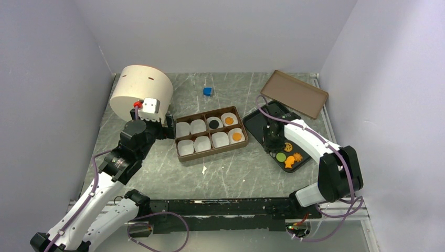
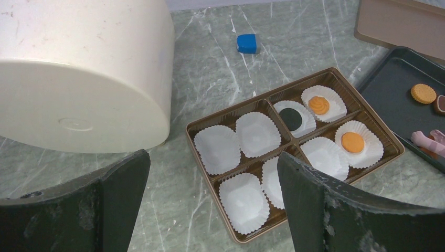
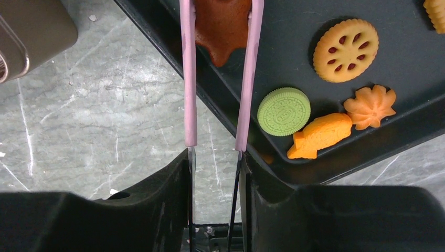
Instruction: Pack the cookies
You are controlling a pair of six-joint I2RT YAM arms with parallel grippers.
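My right gripper [image 3: 215, 163] is clamped on the pink tongs [image 3: 189, 79]; their two arms run up from my fingers and pinch the brown star cookie [image 3: 223, 26] between them, above the black tray [image 3: 283, 52] — lifted or resting, I cannot tell. Right of the tongs the tray holds the green round cookie [image 3: 284, 111], with the orange fish cookie [image 3: 320, 135] just beside it; further right lies the orange flower cookie [image 3: 370, 106], with the holed round cookie [image 3: 345, 50] above it — the marble table [image 3: 105, 115] lies left.

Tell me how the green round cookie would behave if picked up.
Probably stiff: the green cookie shows an embossed disc shape. Lying flat, it likely won't roll on the black tray, though its round rim might pivot between the pink tongs.
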